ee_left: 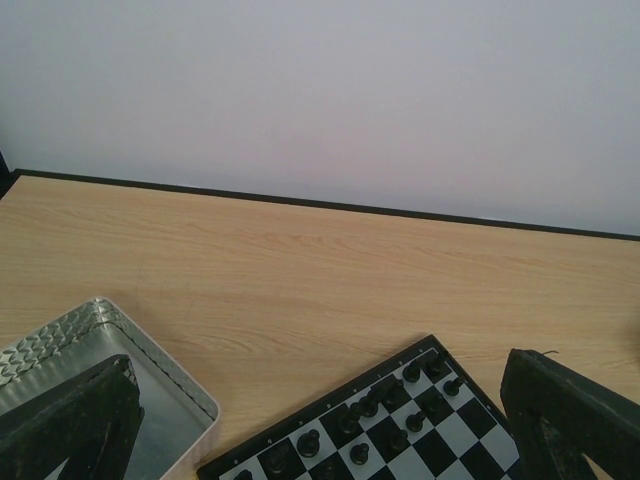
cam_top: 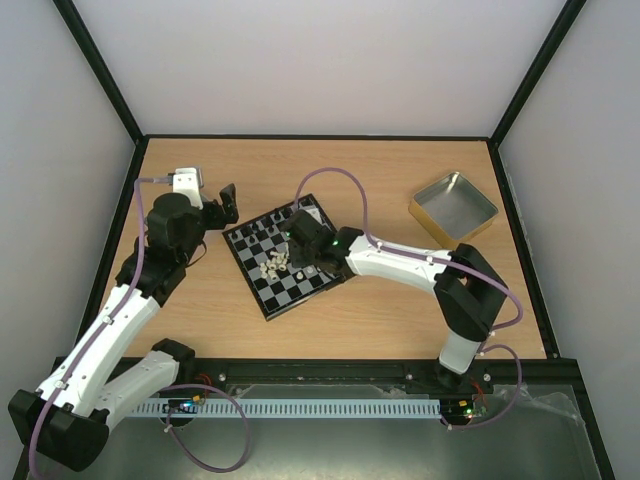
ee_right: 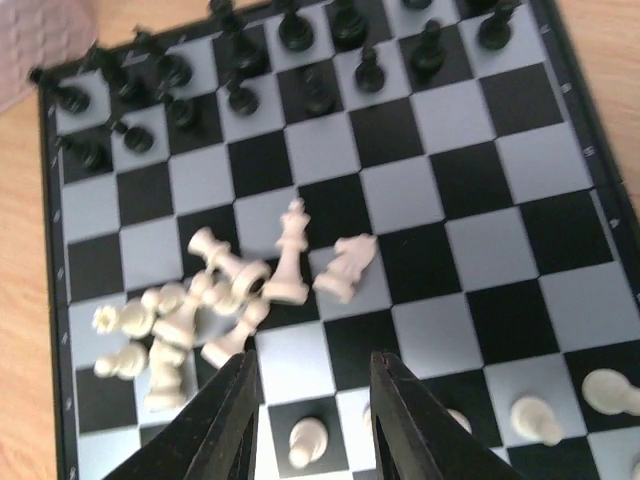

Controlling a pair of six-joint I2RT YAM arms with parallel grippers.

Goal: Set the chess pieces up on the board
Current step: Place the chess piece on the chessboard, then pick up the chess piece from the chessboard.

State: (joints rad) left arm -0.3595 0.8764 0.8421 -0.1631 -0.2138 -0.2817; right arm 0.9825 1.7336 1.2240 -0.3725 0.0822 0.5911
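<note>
The board point(cam_top: 285, 255) lies tilted in the middle of the table. Black pieces point(ee_right: 300, 60) stand on its far rows; they also show in the left wrist view point(ee_left: 400, 400). A heap of cream-white pieces point(ee_right: 215, 300) lies toppled mid-board, with a king point(ee_right: 290, 255) and a knight point(ee_right: 345, 265) on their sides. A few white pawns point(ee_right: 305, 445) stand on the near rows. My right gripper point(ee_right: 312, 375) hovers open and empty just over the board near the heap. My left gripper point(cam_top: 228, 205) is open and empty, beside the board's far left corner.
A silver metal tray point(cam_top: 452, 207) stands at the back right of the table; its corner shows in the left wrist view point(ee_left: 110, 390). The pale walls and black frame enclose the table on three sides.
</note>
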